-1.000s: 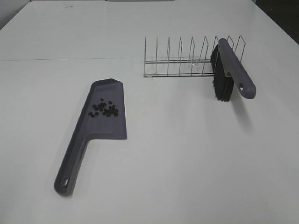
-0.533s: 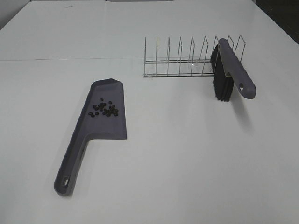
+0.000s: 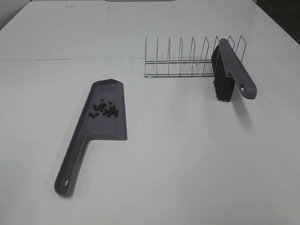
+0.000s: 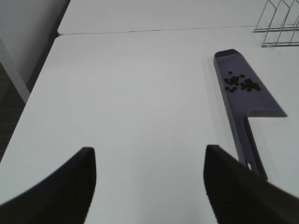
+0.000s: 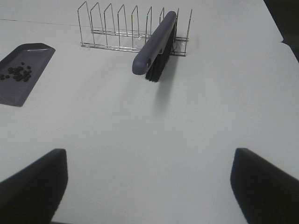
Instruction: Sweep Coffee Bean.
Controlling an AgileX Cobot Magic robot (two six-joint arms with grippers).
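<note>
On the left of the white table [image 3: 187, 159], a grey-purple dustpan [image 3: 108, 117] lies flat with the coffee bean [image 3: 105, 109] cluster resting on its blade, its handle running toward the near edge. Further right, a wire rack [image 3: 180, 63] stands upright, and a brush [image 3: 229, 75] leans in its right end, bristles down. Both the left gripper [image 4: 149, 184] and the right gripper [image 5: 149, 184] hang above bare tabletop with fingers spread wide, holding nothing.
</note>
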